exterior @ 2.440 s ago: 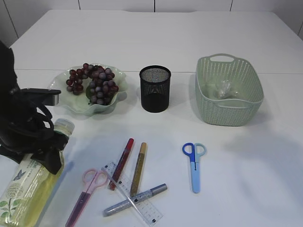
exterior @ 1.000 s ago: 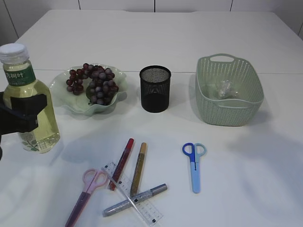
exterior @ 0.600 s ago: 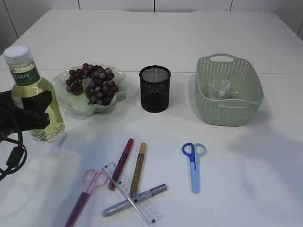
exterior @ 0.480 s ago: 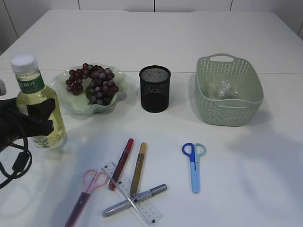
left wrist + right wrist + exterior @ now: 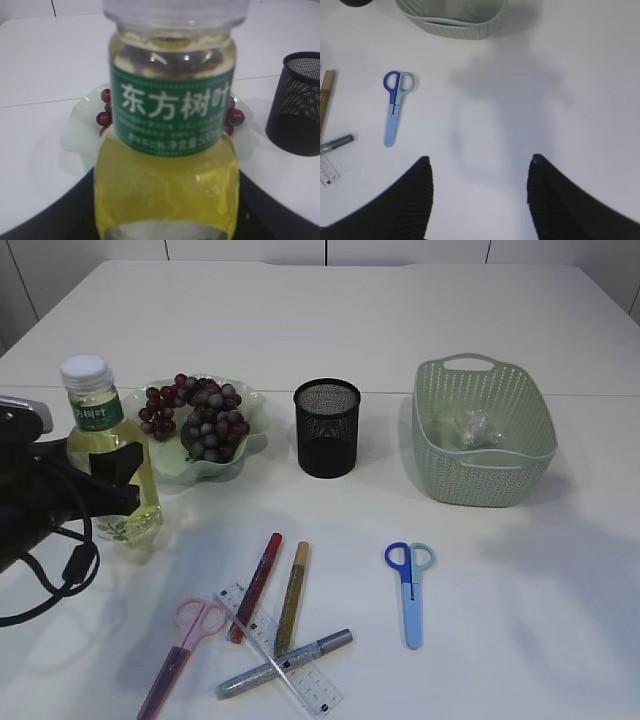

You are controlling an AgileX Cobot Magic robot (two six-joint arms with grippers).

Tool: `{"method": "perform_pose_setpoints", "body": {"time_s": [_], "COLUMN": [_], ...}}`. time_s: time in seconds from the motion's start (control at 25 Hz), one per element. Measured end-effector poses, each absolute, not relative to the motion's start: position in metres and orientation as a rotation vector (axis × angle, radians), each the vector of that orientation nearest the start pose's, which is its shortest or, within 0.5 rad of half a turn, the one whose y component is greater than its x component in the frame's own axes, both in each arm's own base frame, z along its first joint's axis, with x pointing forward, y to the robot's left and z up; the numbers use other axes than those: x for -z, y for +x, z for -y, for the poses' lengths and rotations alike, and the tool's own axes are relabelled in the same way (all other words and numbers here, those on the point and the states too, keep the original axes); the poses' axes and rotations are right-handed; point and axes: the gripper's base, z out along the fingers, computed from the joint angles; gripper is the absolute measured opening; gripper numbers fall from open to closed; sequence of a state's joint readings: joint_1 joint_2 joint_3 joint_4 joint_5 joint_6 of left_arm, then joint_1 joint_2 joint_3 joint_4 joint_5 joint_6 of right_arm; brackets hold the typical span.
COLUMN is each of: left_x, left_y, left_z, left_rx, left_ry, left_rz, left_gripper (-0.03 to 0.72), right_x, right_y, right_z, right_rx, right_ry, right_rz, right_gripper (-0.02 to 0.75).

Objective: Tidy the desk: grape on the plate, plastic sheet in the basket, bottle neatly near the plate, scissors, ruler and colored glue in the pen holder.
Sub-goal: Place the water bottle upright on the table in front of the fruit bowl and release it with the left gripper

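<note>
Only the right wrist view is covered. Two black ridged fingers (image 5: 400,205) of the right gripper (image 5: 479,200) are seen at the near edge, spread wide apart, with nothing between them but bare white table (image 5: 530,100). Blue scissors (image 5: 395,107) are laid flat at left, handles far, blades near, one loop dark blue and one pale. A gold glue pen (image 5: 326,100) is cut off by the left edge. A silver glitter pen (image 5: 336,143) and a corner of a clear ruler (image 5: 329,172) are seen nearer, also at left edge. The pale green basket (image 5: 452,22) is partly shown at the far edge, well apart from the scissors.
</note>
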State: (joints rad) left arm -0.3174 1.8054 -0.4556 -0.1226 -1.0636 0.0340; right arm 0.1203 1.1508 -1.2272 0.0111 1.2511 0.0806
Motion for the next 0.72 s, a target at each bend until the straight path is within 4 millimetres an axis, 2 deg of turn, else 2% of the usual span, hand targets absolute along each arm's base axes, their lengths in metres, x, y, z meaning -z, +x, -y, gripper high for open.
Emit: {"method": "perform_pose_setpoints", "body": {"time_s": [0.32, 0.72], "left_x": [-0.121, -0.119], "left_y": [0.290, 0.292], "left_z": [0.085, 0.087], "left_rx": [0.149, 0.155], "left_ry": [0.192, 0.207], "left_rz": [-1.800, -1.784], "left_gripper": [0.426, 0.427], "right_x": [-0.379, -0.379], "right_y": [0.205, 0.205], "right_z": [-0.026, -0.025], "right_rx": [-0.079, -0.076], "right_ry": [-0.052, -0.052], "right_rz": [-2.660, -2.660], "right_gripper": [0.471, 0.471]}}
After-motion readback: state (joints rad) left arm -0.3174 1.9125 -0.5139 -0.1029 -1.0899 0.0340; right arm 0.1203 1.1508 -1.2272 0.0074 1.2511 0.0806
